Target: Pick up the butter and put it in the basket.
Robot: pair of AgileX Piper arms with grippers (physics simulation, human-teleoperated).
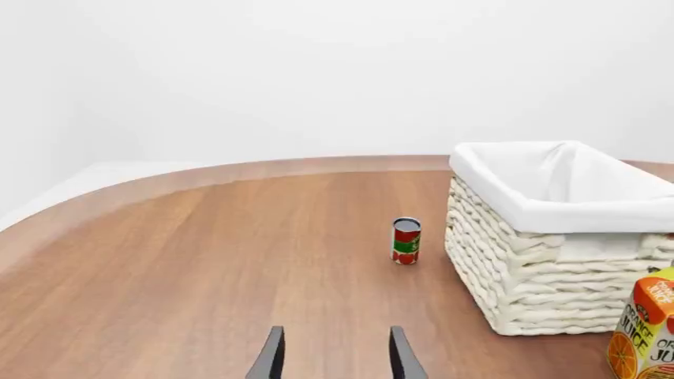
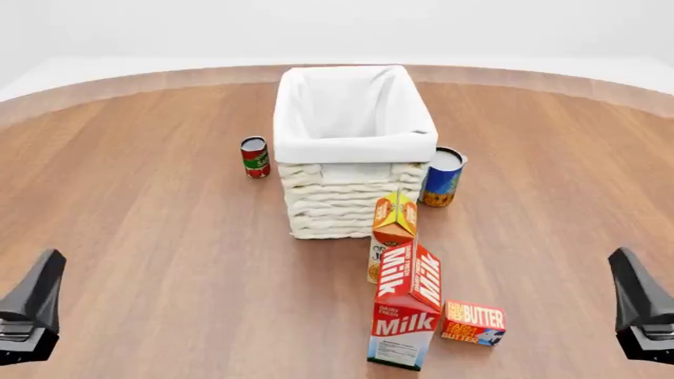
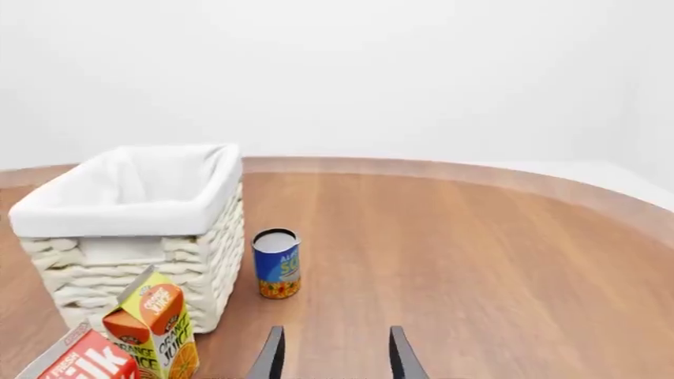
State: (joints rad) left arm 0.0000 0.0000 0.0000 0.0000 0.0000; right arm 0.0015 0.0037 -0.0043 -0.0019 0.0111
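Wooden table (image 2: pixel 158 237) — basket (image 2: pixel 353 193), butter (image 2: pixel 473 322), two cartons, two cans.

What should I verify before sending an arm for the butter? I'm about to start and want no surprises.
1. Butter visible and lying free on the table: ok.
2. Right gripper open and holding nothing: ok.
3. Left gripper open and holding nothing: ok.
4. Basket looks empty: ok.
5. Milk carton stands close beside the butter, leaving little room: not ok.
6. Butter showing in either wrist view: not ok.
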